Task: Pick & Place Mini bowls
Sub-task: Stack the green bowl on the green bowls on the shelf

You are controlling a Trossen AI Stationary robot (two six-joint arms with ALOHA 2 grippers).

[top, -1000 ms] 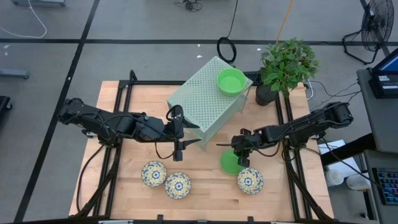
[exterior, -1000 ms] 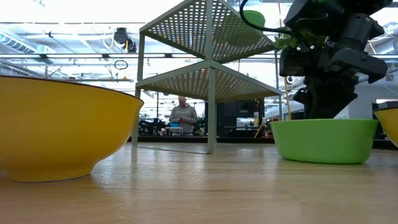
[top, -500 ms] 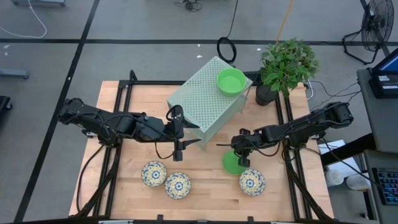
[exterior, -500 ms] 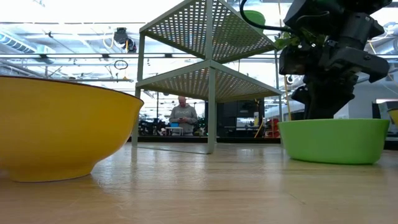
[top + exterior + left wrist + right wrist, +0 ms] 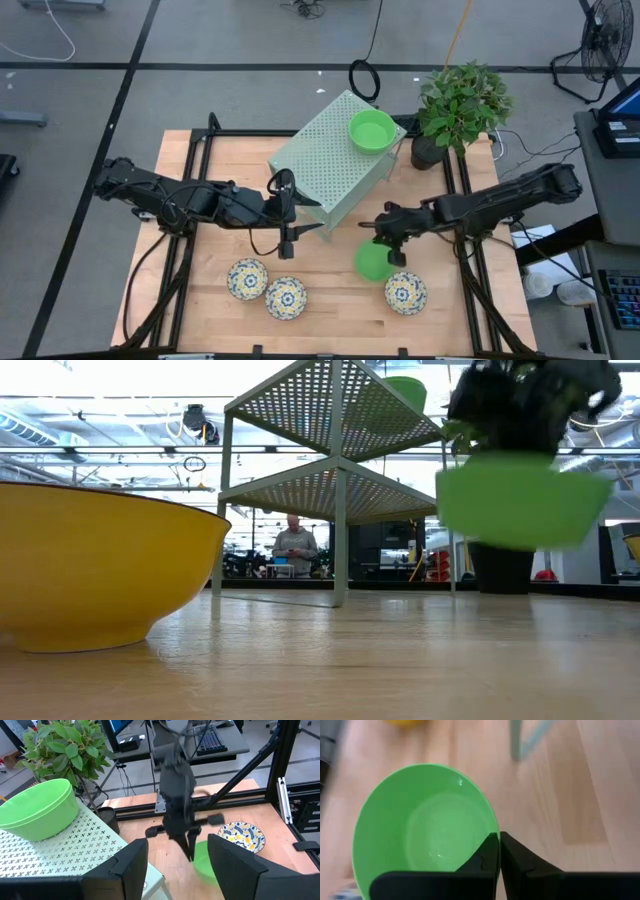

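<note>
A plain green mini bowl (image 5: 372, 262) hangs above the table's near right part with my right gripper (image 5: 387, 246) shut on it; the low view shows this bowl (image 5: 520, 500) off the wood. Another green bowl (image 5: 372, 130) rests by its base on top of the pale-green perforated box (image 5: 325, 165). Three floral bowls (image 5: 247, 279) (image 5: 286, 298) (image 5: 405, 292) stand on the table near its front edge. My left gripper (image 5: 290, 215) hovers open and empty beside the box's near side. My right gripper pinches the green bowl's rim (image 5: 487, 832) on the bowl's far right side, with one finger (image 5: 482, 857) inside the bowl and the other (image 5: 520, 860) outside. The fingers slant down from the table's right. The bowl hangs clear of the table, its opening up.
A potted plant (image 5: 455, 105) stands at the table's far right corner beside the box. A yellow-sided bowl (image 5: 100, 575) sits close to the low camera. Black frame rails (image 5: 465, 200) run along the table's left and right edges. Bare wood lies between the box and the floral bowls.
My right gripper has risen with the green bowl. The bowl stood on the table a second ago, slid a little toward the right edge, and now hangs clear above the wood. The right floral bowl has shifted slightly; the other two and the bowl on the box have stayed put.
</note>
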